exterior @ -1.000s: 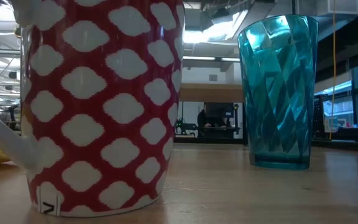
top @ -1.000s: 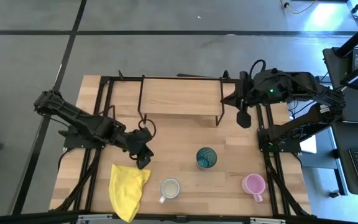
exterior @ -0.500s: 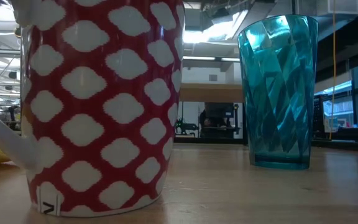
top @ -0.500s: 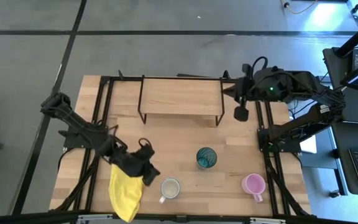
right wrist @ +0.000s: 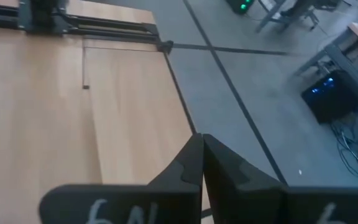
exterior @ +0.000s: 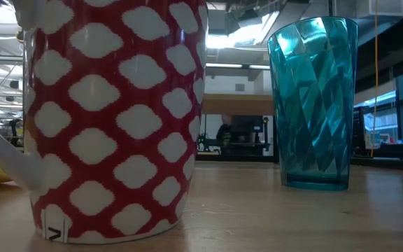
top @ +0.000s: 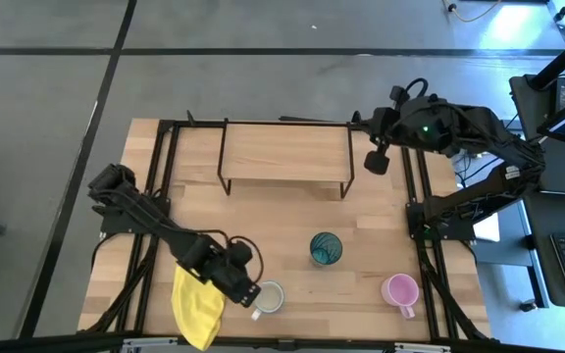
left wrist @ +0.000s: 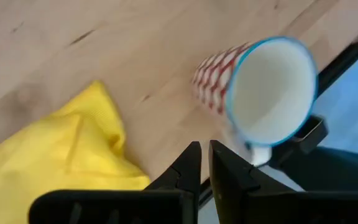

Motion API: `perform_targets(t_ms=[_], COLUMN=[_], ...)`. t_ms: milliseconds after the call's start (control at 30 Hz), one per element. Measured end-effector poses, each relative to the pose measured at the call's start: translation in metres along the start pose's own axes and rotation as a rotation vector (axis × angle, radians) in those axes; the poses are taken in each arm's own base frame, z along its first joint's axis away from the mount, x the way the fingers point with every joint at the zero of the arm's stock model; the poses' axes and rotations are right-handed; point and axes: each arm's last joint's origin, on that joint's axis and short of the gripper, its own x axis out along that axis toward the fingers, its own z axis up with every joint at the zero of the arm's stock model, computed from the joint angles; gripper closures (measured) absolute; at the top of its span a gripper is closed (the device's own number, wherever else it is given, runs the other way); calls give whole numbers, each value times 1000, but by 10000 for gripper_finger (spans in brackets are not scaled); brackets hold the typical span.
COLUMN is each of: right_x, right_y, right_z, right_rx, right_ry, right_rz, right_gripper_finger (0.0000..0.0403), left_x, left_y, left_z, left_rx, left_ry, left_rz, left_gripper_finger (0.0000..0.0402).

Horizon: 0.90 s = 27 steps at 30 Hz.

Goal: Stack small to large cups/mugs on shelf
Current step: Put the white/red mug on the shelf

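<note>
The white-inside mug (top: 269, 296), red and white patterned outside (exterior: 110, 119), stands near the table's near edge, with its handle (top: 256, 314) toward the near left. The teal cup (top: 326, 248) stands at mid-table and also shows in the low view (exterior: 313, 105). The pink mug (top: 400, 290) stands at the near right. The wood shelf (top: 284, 152) stands at the far middle with nothing on it. My left gripper (top: 243, 284) is shut, just left of the patterned mug (left wrist: 269, 90) and apart from it. My right gripper (top: 376, 162) is shut, beside the shelf's right end.
A yellow cloth (top: 199, 304) lies at the near left, partly under my left arm, and also shows in the left wrist view (left wrist: 61, 149). Bare table lies between the shelf and the cups. Black frame rails (top: 422, 245) run along the table's sides.
My left gripper has swung toward the table's near edge, over the yellow cloth's far corner, and now sits beside the patterned mug. My right gripper has gone a little toward the far edge. The cups have stayed in place.
</note>
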Motion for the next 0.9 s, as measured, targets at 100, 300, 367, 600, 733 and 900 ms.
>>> perform_targets(t_ms=[100,300,367,600,733,900], right_x=[1,3,4,3,3,3], right_y=[-3,-6,-6,-5,-5,-5], right_z=[-1,-1,-2,-7,-8,-8], right_rx=[9,15,3,-52,-55,-75], right_ry=[7,4,8,57,61,60], right_rz=[-13,44,60,77,78,79], right_gripper_finger=[390,390,390,390,390,390], left_x=[-3,2,7,21,25,33], left_y=[-15,-34,-35,-32,-32,-32], left_z=[7,20,20,17,17,19], left_rx=[-16,-83,-95,-137,-144,-160], left_ry=[-19,-24,-16,40,42,42], left_rz=[-8,-25,-12,65,81,94], left_gripper_finger=[363,327,316,311,309,310])
